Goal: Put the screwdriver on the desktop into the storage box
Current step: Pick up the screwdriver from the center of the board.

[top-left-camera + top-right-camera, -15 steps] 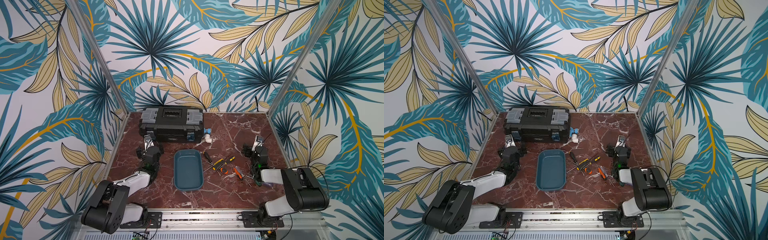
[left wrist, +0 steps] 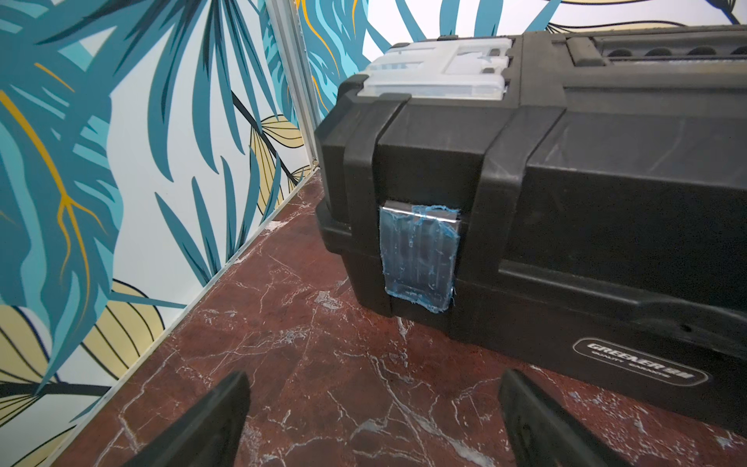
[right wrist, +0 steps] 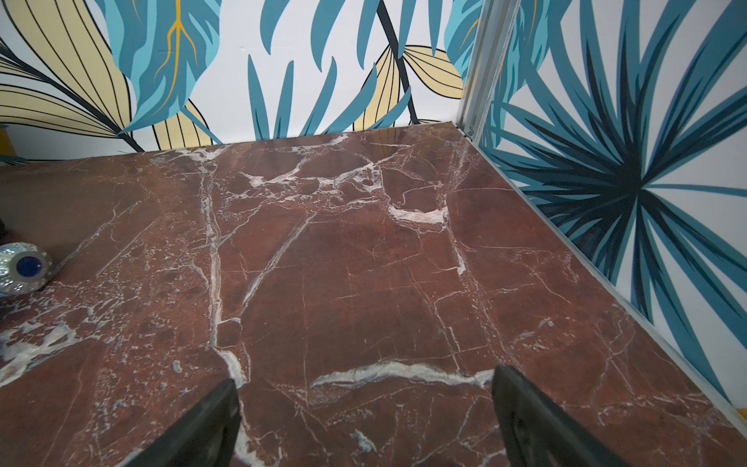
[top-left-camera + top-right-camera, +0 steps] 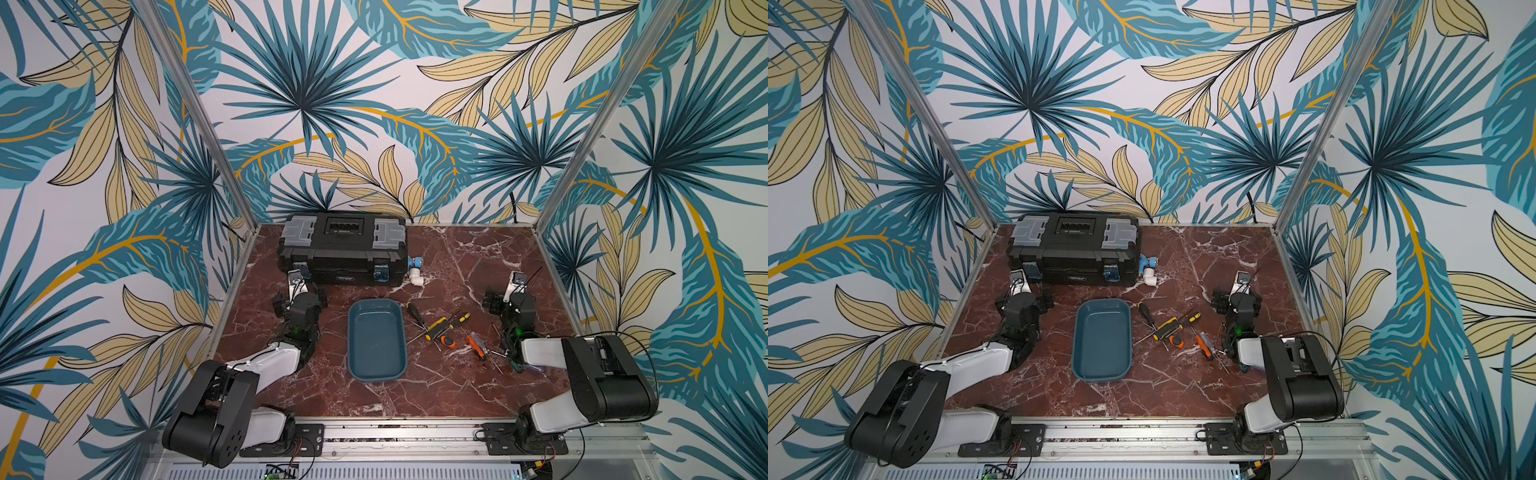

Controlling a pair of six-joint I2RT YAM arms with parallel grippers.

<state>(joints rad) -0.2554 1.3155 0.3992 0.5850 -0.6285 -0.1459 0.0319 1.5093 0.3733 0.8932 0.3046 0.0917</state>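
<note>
On the desktop [image 4: 457, 266], just right of the empty storage box [image 4: 376, 345], showing several screwdrivers [image 4: 436, 328] lying crossed in a loose cluster. Holding both sets of jaws spread wide and empty: left gripper [image 2: 375, 376] facing the black toolbox [image 2: 606, 202], right gripper [image 3: 366, 378] facing bare marble. Probably calling for turning the right gripper toward the cluster and pinching one handle crosswise, clear of its neighbours. Catching no screwdriver in either wrist view; finding them only in both top views.

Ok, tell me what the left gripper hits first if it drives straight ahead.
Probably the black toolbox, near its blue-filmed latch: the open left gripper points at that corner across the desktop. If tilted lower than it looks, the desktop comes first.
</note>
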